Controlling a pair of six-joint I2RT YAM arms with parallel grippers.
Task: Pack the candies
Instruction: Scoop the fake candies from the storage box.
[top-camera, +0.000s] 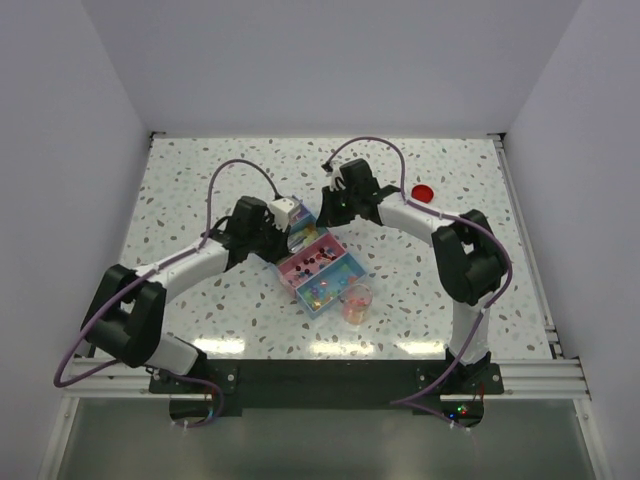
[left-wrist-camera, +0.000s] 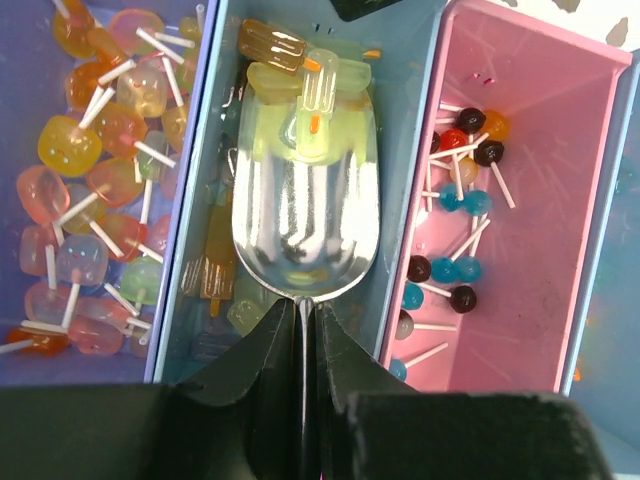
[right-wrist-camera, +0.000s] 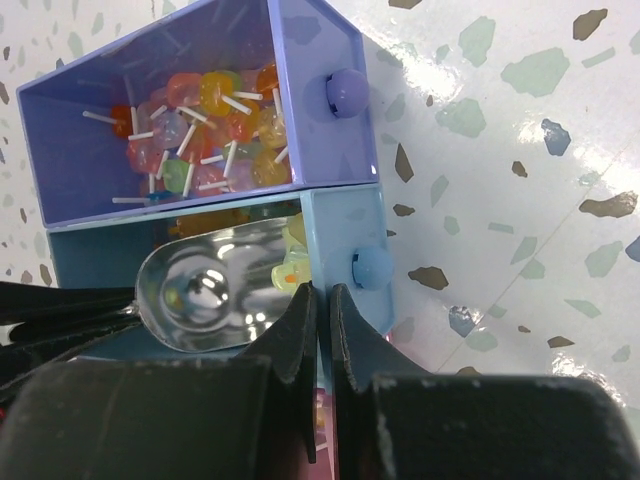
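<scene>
Top view: we find the left gripper (top-camera: 283, 218) and the right gripper (top-camera: 335, 205) meeting over the bins. The cup (top-camera: 356, 300) stands toward the bases.

Left wrist: the claw is clamped on the handle of the scoop (left-wrist-camera: 305, 210). The candies (left-wrist-camera: 310, 95) sit at the scoop's far lip, straight ahead, with their long axes roughly along the blue bin (left-wrist-camera: 400, 200).

Right wrist: that claw is closed, apparently pinching the bin's front wall.

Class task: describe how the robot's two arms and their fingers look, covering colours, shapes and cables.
The left arm and right arm have white tubular links joined by bulky black joints. A purple cable loops along each. The fingers are matte black wedges tapering towards the tips.
</scene>
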